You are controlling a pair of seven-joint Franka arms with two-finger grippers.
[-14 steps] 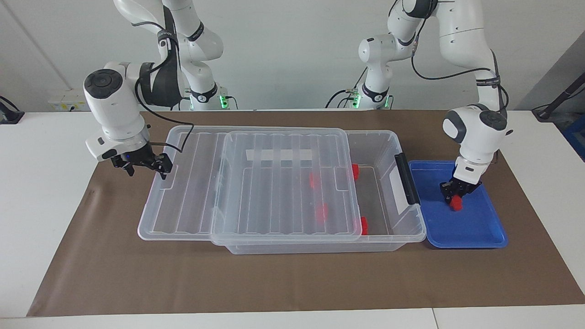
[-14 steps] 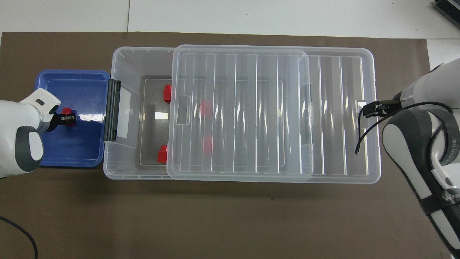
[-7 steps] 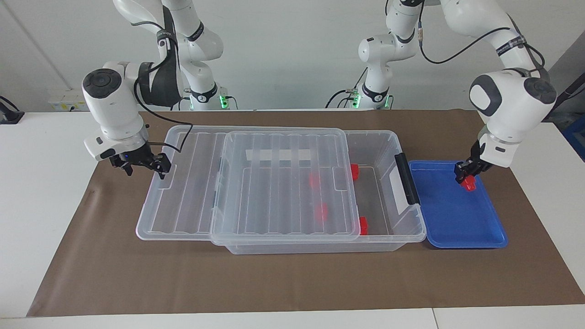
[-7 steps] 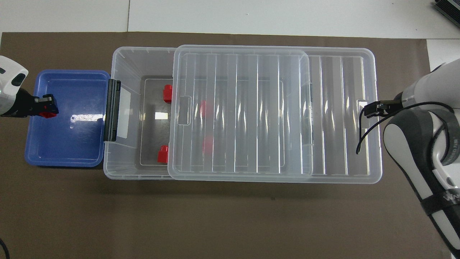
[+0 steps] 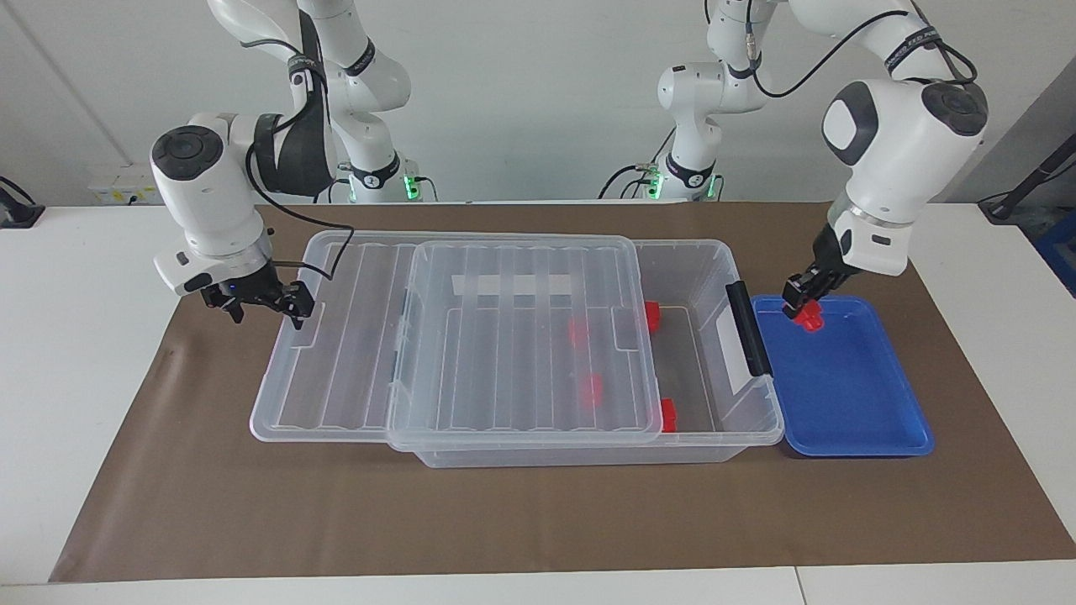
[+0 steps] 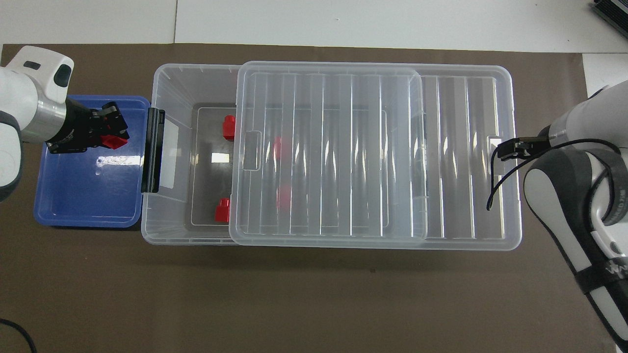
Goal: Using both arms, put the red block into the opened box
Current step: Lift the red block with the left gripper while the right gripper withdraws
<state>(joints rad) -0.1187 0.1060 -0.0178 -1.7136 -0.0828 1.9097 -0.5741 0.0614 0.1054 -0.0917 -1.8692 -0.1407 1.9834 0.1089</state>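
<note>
Brown-matted worktop [image 5: 538, 521]: clear box [image 5: 714, 277], lid [image 5: 521, 336] slid partway. Left gripper [image 5: 805, 309] over blue tray [image 5: 849, 403], fingers pinching red block [image 5: 810, 317]. Right gripper [image 5: 265, 304] at lid's end, fingers spread.

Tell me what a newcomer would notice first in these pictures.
First, the box: a big clear bin mid-table, its lid slid toward the right arm's end so one end lies open, four red blocks inside. Next, the left gripper, shut on a red block above the blue tray beside the box's open end. The right gripper sits at the lid's overhanging edge, fingers open around its rim.
</note>
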